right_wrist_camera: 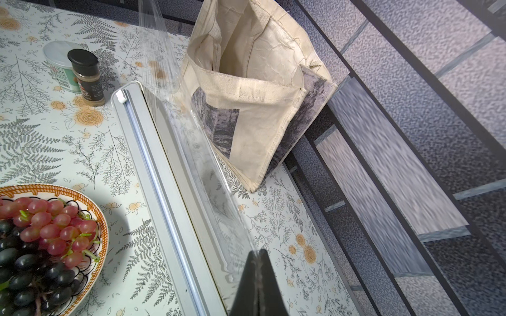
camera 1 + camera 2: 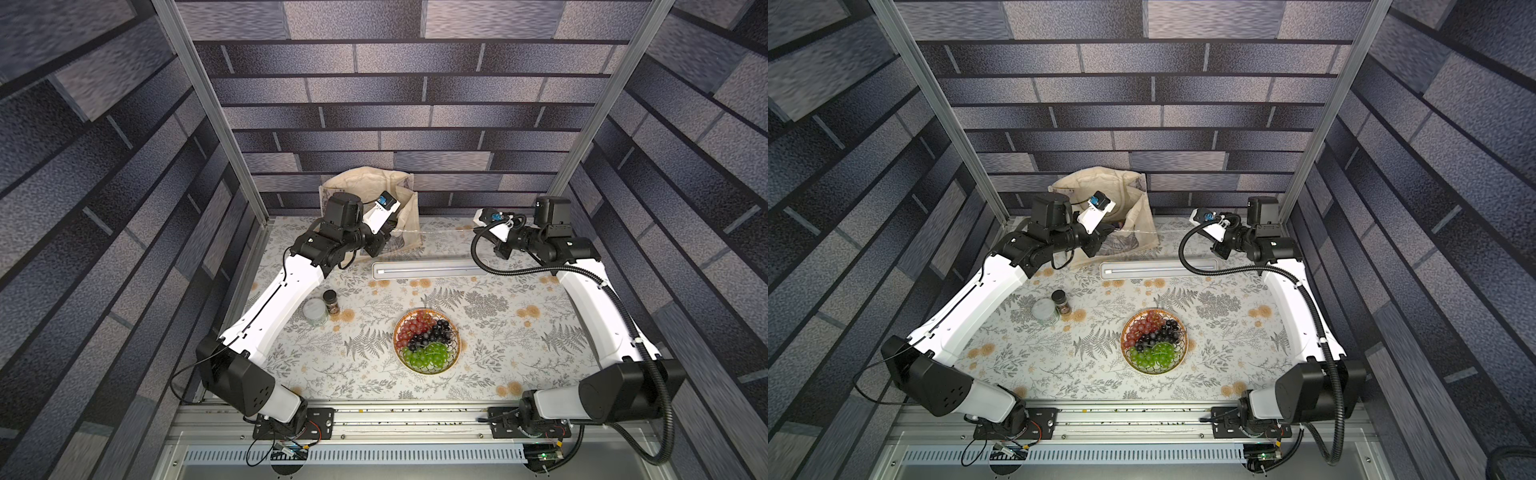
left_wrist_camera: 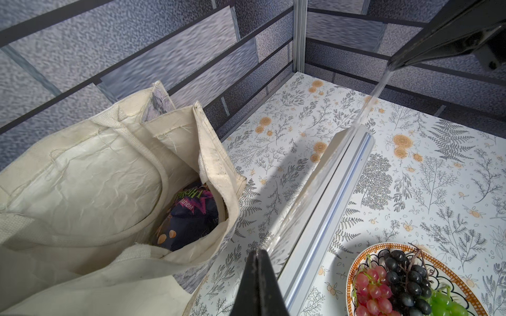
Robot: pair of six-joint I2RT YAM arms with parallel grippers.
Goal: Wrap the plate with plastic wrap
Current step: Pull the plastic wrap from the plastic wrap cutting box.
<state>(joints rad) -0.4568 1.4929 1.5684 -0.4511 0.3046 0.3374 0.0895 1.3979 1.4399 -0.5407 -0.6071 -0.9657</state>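
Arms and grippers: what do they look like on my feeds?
The left arm and right arm have white shells and black joints; a black corrugated hose runs along the right one. The left gripper and right gripper have black tapered fingers.

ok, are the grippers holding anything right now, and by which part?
Both are shut on the thin clear plastic wrap: left gripper and right gripper each pinch one end of its drawn-out free edge, above the long cream-and-grey dispenser box.

Tote bag (image 2: 361, 183) crowds behind dispenser (image 2: 424, 269); room around plate (image 2: 397, 341).
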